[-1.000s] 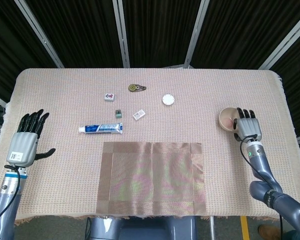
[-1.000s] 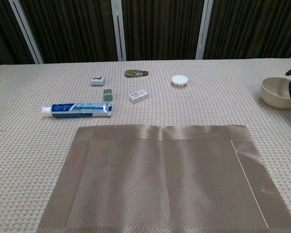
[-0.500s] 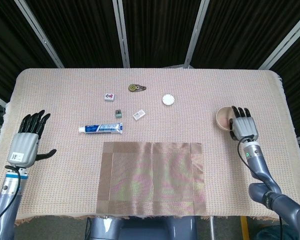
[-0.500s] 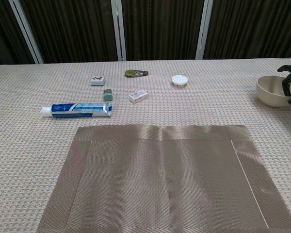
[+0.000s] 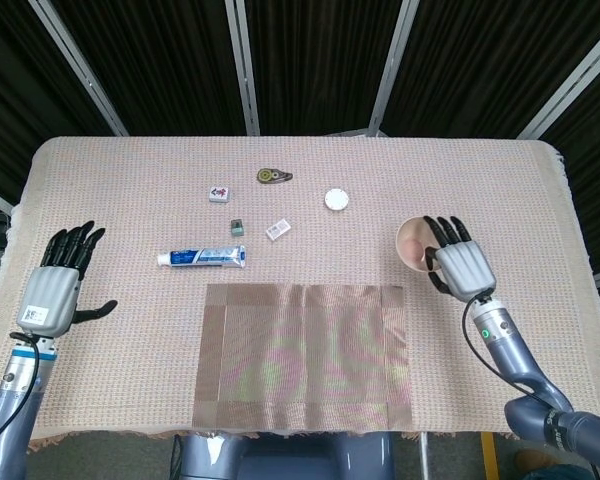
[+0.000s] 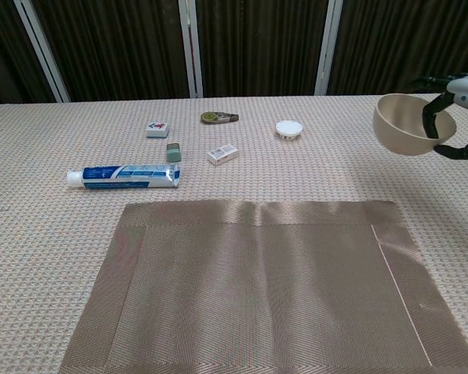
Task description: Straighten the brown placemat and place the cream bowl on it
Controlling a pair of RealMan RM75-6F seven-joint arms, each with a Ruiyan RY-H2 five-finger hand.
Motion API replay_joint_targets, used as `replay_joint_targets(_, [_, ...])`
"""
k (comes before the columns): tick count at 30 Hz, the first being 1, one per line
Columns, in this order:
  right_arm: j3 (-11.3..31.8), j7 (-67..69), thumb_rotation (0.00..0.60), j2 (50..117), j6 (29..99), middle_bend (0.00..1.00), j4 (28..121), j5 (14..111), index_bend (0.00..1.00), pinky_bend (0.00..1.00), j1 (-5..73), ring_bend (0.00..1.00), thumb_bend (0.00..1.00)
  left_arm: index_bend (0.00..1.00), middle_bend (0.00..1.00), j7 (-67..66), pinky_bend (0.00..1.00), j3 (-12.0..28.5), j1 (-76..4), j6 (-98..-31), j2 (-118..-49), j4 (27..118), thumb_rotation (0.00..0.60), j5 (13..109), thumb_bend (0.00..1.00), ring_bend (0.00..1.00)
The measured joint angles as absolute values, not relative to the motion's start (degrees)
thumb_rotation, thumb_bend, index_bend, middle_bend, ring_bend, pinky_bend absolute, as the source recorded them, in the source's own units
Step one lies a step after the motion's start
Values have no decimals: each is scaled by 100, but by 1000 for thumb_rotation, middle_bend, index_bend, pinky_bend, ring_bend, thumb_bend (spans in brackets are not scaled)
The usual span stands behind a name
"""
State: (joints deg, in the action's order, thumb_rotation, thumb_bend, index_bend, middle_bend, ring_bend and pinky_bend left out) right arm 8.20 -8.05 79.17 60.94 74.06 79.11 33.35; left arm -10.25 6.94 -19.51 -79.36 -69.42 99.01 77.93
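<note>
Lift-off is the change: the cream bowl (image 6: 405, 125), which sat on the table (image 5: 500, 180) near its right edge a second ago, now hangs in the air, tilted, held by the right hand (image 5: 460, 265) with fingers hooked over its rim. It has also travelled inward, toward the brown placemat (image 5: 302, 355), and now hovers just off the mat's far right corner, not yet over it. The placemat itself has not moved; it lies flat and looks square to the table's front edge, so the straightening seems done. The left hand (image 5: 58, 282) stays empty, fingers spread, over the left side of the table, well apart from the toothpaste tube (image 5: 202, 257). What remains, I judge, is carrying the bowl over the mat, levelling it and setting it down.
</note>
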Motion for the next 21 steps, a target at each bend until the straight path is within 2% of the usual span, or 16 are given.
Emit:
replay_joint_targets(2, [731,-896,600,7777,6154,29,7808,8121,608,0,3332,0,419,0,0,-989,0,691,-1937,-7954,-6914,9933,600,7835,0,0])
replay_joint_targets(5, [541,-1179,600,7572,6155,41,8531,8488,657,0,3365,0,418,0,0,-917,0,690,-1911,-7975,-6866,9975,600,7872,0,0])
replay_joint_targets(9, [331,-1678,600,7522,6000,50,9089,8850,607,0,3484,0,416,0,0,-813,0,700,-1878,-7998,-6797,10018,600,7906,0,0])
replay_joint_targets(17, [144,-2611,600,8127,5358,54,9377,8992,556,0,3833,0,415,0,0,-631,0,715,-1798,-8044,-6665,10060,600,7950,0,0])
replay_joint_targets(21, [101,-2904,600,8447,5196,55,9352,9002,624,0,3938,0,412,0,0,-555,0,729,-1768,-8045,-6611,10059,600,7935,0,0])
